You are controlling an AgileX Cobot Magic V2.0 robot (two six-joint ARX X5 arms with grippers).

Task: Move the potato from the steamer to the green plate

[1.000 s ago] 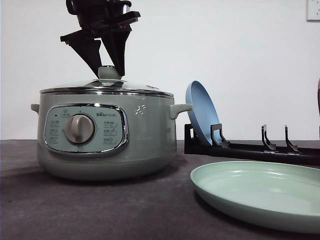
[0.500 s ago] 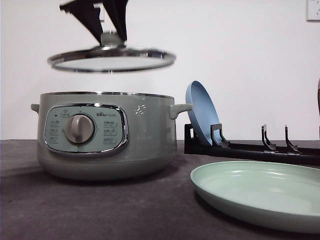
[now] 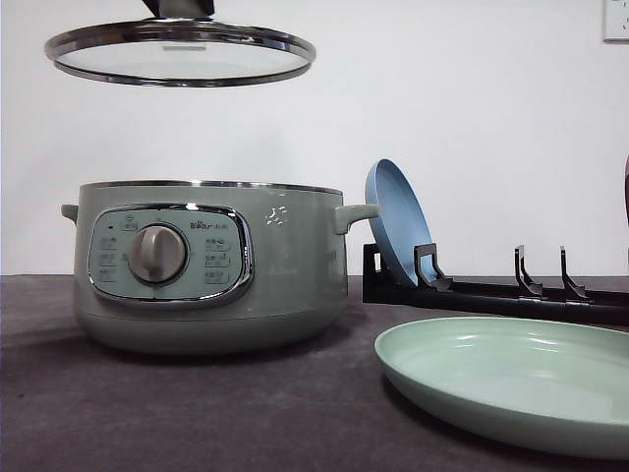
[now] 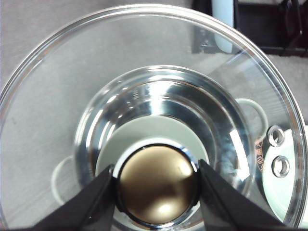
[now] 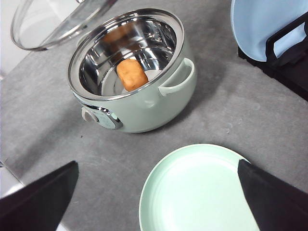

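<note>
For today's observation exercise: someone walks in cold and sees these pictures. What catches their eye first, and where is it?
First, the glass lid hanging in mid-air above the open steamer, its knob clamped by the left gripper. Next, the orange-brown potato lying inside the shiny steel pot. Then the green plate, bare on the table to the steamer's right.

Pale sage-green steamer [image 3: 211, 265] with a chrome-rimmed panel, silver dial [image 3: 157, 254] and shiny steel inside. Orange-brown potato [image 5: 132, 74]. Clear glass lid [image 3: 180, 51] with a chrome rim. Pale mint-green plate [image 3: 511, 382]. Light blue plate [image 3: 395, 221] in a black rack [image 3: 491, 292]. Dark grey, faintly mottled table [image 3: 197, 413]. White wall.
</note>
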